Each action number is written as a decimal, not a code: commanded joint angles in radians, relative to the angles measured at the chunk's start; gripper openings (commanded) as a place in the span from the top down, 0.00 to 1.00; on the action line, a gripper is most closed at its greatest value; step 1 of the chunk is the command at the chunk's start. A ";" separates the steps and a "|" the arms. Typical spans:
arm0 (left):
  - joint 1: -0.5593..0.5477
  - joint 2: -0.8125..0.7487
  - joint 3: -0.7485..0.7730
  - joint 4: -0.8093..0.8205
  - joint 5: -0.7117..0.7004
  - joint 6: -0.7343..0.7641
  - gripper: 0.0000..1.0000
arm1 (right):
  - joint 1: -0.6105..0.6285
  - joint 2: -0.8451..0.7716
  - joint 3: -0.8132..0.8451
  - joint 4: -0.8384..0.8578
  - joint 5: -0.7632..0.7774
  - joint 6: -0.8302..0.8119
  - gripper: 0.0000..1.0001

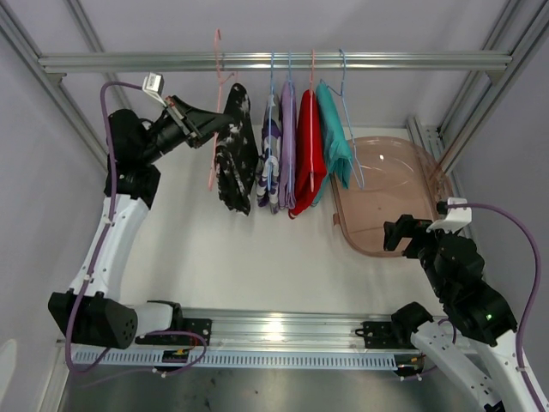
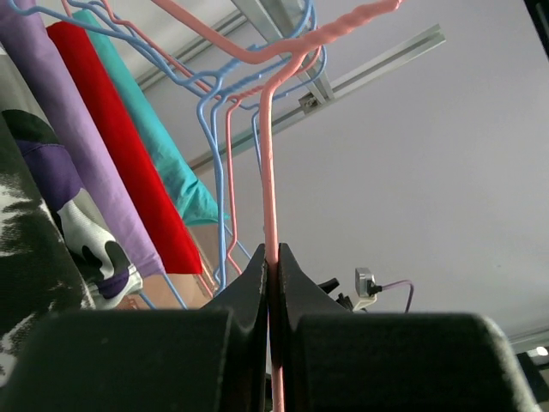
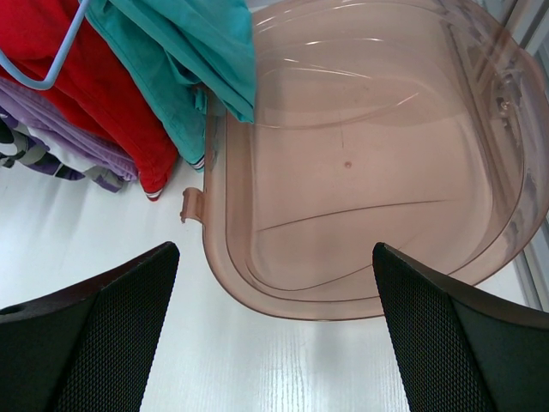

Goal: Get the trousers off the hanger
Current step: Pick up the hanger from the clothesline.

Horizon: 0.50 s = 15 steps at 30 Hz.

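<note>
Several trousers hang in a row from the rail: black speckled, purple-and-white patterned, lilac, red and teal. The black pair sits on a pink hanger whose hook is over the rail. My left gripper is shut on that hanger's wire, just left of the black cloth; its tips pinch the pink wire. My right gripper stands wide open and empty, low at the right, over the tub's near rim.
A translucent pink tub lies on the white table at the right, below the teal trousers; its rim is below my right fingers. The aluminium rail spans the back. Blue hangers carry other garments.
</note>
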 commanded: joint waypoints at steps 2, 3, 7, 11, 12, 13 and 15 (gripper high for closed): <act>0.010 -0.122 0.047 0.052 -0.033 0.131 1.00 | 0.004 0.015 0.037 0.009 -0.011 -0.010 0.00; 0.010 -0.149 0.022 0.028 -0.033 0.141 1.00 | 0.004 0.013 0.037 0.011 -0.011 -0.010 0.01; 0.010 -0.239 -0.045 -0.027 -0.062 0.198 1.00 | 0.004 0.015 0.047 0.009 -0.031 -0.025 0.01; 0.010 -0.362 -0.120 -0.075 -0.143 0.301 1.00 | 0.004 0.021 0.086 0.008 -0.095 -0.052 0.00; 0.010 -0.384 -0.151 -0.086 -0.157 0.315 1.00 | 0.004 0.032 0.115 0.006 -0.104 -0.057 0.01; 0.010 -0.422 -0.159 -0.124 -0.174 0.329 1.00 | 0.004 0.039 0.132 0.000 -0.112 -0.068 0.01; 0.010 -0.459 -0.197 -0.136 -0.220 0.359 1.00 | 0.004 0.065 0.171 -0.009 -0.153 -0.083 0.01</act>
